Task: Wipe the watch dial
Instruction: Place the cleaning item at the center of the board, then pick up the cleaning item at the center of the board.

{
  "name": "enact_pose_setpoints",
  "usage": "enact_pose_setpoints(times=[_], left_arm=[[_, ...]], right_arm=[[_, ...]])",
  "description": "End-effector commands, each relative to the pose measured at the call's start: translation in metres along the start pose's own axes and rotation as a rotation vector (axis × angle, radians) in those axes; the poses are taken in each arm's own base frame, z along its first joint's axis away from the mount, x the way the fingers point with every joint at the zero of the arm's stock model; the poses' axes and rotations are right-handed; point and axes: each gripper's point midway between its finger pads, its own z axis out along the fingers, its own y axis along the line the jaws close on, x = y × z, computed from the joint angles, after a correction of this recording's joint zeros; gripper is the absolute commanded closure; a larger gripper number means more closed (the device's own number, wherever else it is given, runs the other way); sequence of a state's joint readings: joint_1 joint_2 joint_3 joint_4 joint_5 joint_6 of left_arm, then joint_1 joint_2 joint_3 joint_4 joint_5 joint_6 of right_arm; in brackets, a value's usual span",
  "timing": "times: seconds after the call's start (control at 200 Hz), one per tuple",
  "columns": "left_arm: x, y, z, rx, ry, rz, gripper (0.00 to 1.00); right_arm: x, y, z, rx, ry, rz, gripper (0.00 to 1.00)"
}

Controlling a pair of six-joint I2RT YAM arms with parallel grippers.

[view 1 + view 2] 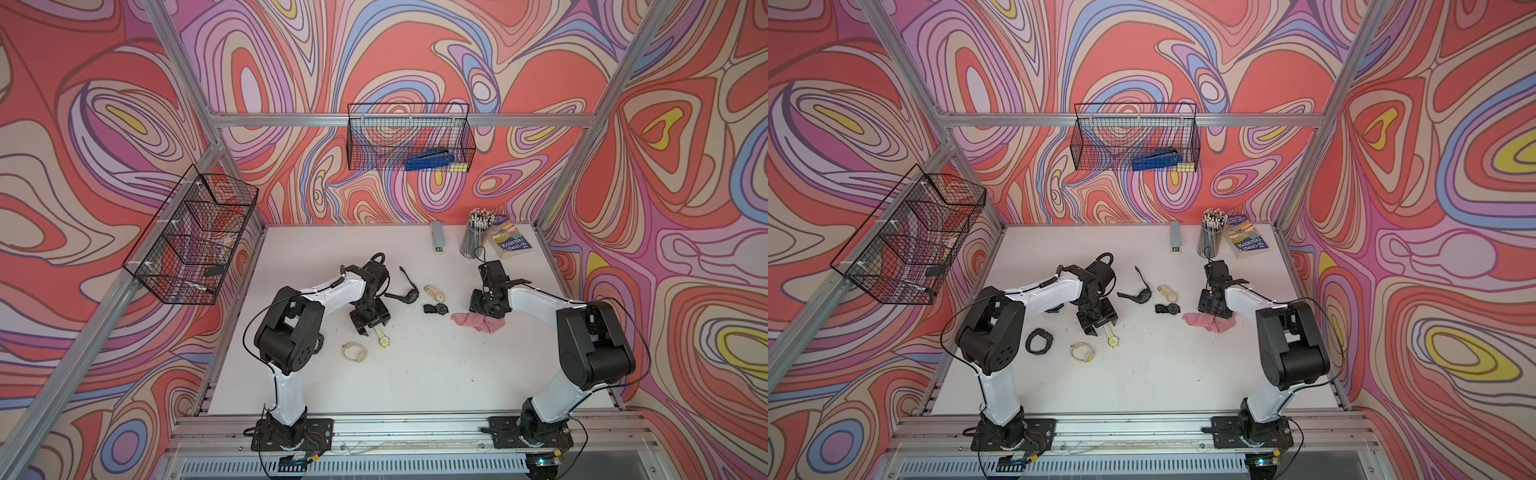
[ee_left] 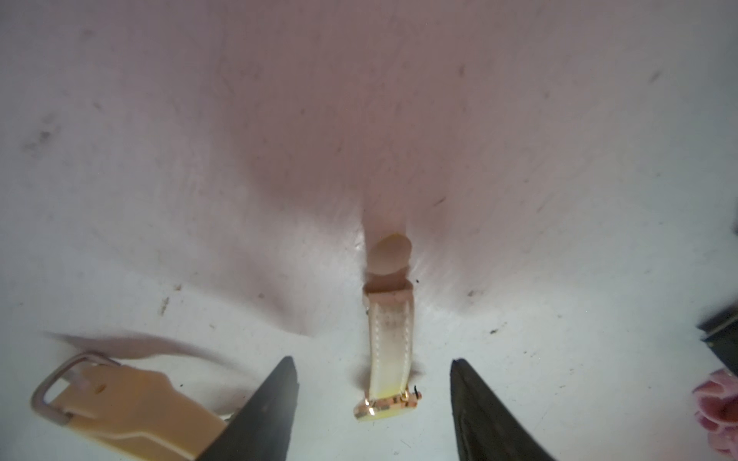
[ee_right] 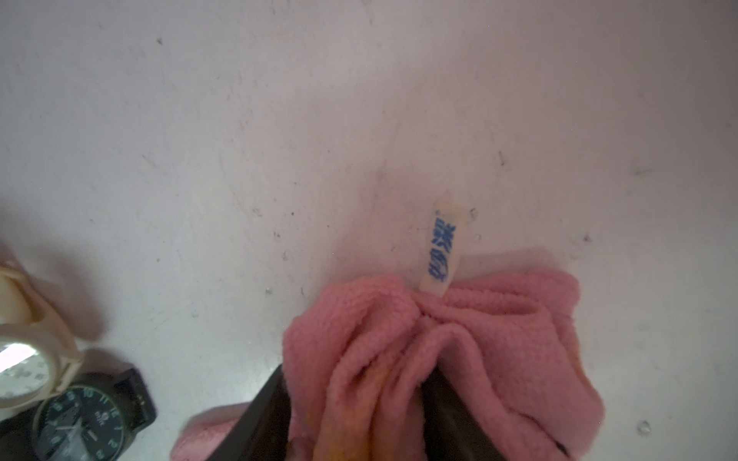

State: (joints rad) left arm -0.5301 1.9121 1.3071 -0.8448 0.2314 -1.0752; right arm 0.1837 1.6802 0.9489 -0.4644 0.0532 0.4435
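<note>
A watch with a cream strap (image 2: 389, 339) and a gold case (image 2: 385, 407) lies flat on the white table; in both top views its pale dial (image 1: 385, 341) (image 1: 1113, 341) shows just in front of the left arm. My left gripper (image 2: 373, 361) (image 1: 370, 326) is open and straddles the watch, with a gap on each side. A pink cloth (image 3: 459, 319) (image 1: 478, 321) lies at the right. My right gripper (image 3: 359, 399) (image 1: 484, 307) is open around the pink cloth, whose folds bunch up between the fingers. A white tag (image 3: 443, 247) sticks out of the cloth.
Other watches lie about: a black one (image 1: 405, 295), a cream one (image 1: 434, 293), a dark-dialled one (image 1: 438, 308) (image 3: 80, 423), a cream buckled one (image 1: 354, 352) (image 2: 120, 399), and a black band (image 1: 1039, 340). A pencil cup (image 1: 476, 239), book (image 1: 507, 237) and stapler (image 1: 437, 239) stand at the back.
</note>
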Motion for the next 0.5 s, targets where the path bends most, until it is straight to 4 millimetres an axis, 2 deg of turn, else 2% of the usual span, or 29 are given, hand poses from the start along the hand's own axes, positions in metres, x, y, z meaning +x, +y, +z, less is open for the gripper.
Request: enact_pose_setpoints(times=[0.0, 0.295, 0.386, 0.496], left_arm=[[-0.002, 0.004, 0.006, -0.035, 0.01, -0.065, 0.49], [0.008, 0.002, 0.023, 0.018, 0.056, -0.169, 0.73], [0.012, 0.003, 0.028, 0.031, 0.071, -0.223, 0.79], [0.015, 0.004, 0.031, 0.041, 0.062, -0.301, 0.79]], right_arm=[[0.017, 0.005, 0.004, -0.043, 0.055, -0.008, 0.48], [-0.006, -0.011, -0.048, 0.052, -0.03, -0.038, 0.32], [-0.006, -0.014, -0.052, 0.066, -0.027, -0.039, 0.31], [-0.004, -0.018, -0.046, 0.072, -0.01, -0.026, 0.29]])
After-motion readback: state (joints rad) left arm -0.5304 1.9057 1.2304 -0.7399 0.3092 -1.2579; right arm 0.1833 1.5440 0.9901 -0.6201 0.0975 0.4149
